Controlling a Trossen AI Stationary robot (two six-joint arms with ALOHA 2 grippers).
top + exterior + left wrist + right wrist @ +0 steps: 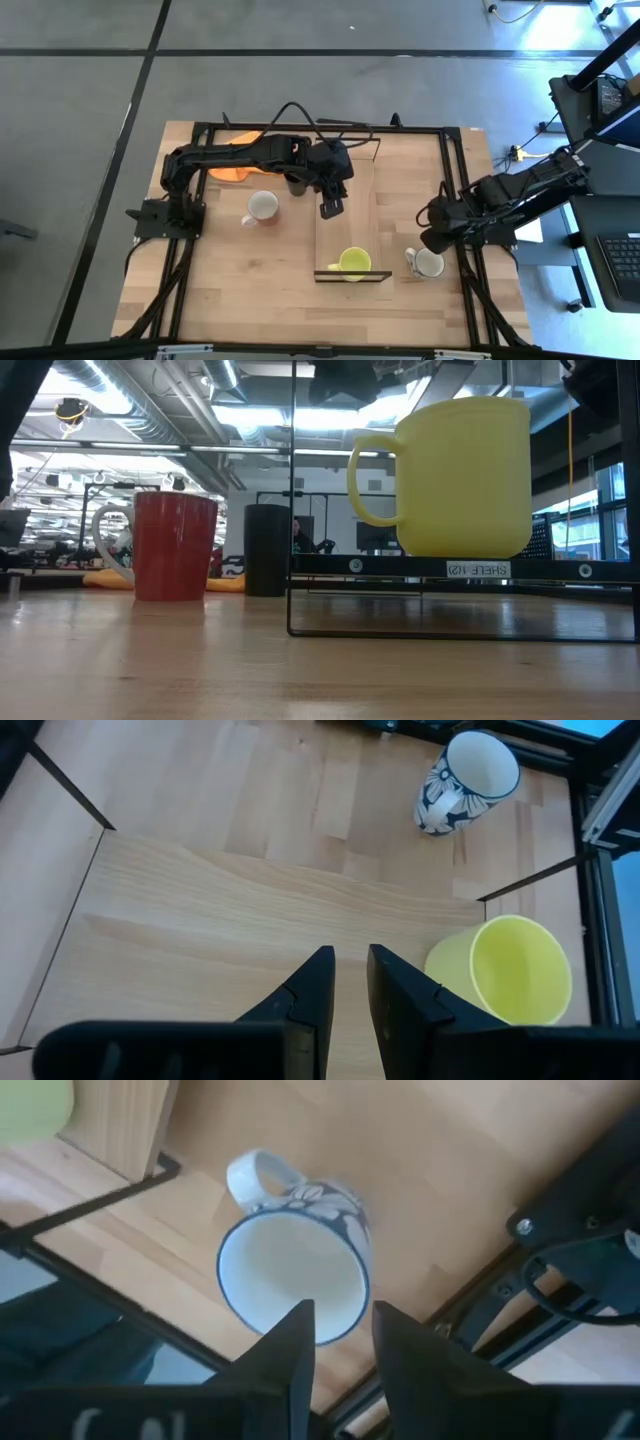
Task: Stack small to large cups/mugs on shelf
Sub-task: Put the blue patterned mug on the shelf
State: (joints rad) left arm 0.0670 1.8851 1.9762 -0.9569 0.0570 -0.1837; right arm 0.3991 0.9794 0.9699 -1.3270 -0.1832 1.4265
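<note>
From above, the long light-wood shelf carries a yellow-green mug at its near end; the left gripper hovers over the shelf's middle. The right gripper hangs by a white patterned mug beside the shelf. A red-sided white mug stands left (black cup nearby). Both wrist views show slightly parted, empty jaws.
</note>
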